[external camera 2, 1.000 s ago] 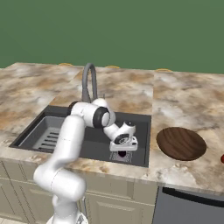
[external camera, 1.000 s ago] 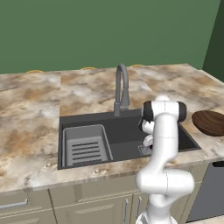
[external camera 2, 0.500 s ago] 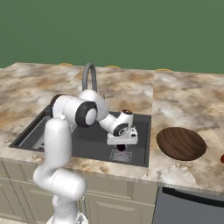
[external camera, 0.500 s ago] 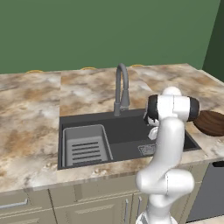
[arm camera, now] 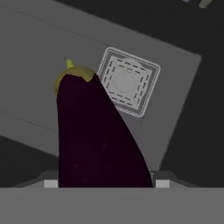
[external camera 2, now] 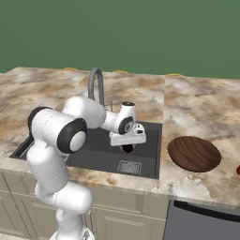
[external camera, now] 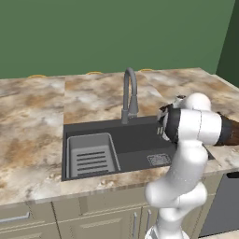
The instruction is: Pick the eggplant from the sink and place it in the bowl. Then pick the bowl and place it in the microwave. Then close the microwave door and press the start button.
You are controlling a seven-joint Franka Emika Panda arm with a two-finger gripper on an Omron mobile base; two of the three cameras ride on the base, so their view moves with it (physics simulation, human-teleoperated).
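A: Left base view first. What holds what?
B: One sink (external camera: 135, 140), dark, with one slotted rack (external camera: 91, 156) in its left half and a square drain (external camera: 159, 160) on the right. One faucet (external camera: 130, 95) stands behind it. The arm hides much of the right side.
A: And the right base view?
B: One bowl (external camera 2: 194, 153) on the counter (external camera 2: 206, 112), right of the sink, with nothing in it. The gripper (external camera 2: 127, 146) hangs over the sink's right half, closed on the eggplant (external camera 2: 127, 148), which is lifted off the basin floor.
A: Hand view?
B: One eggplant (arm camera: 98, 140), stem end pointing away, gripped at its near end, with the drain below and beyond it.
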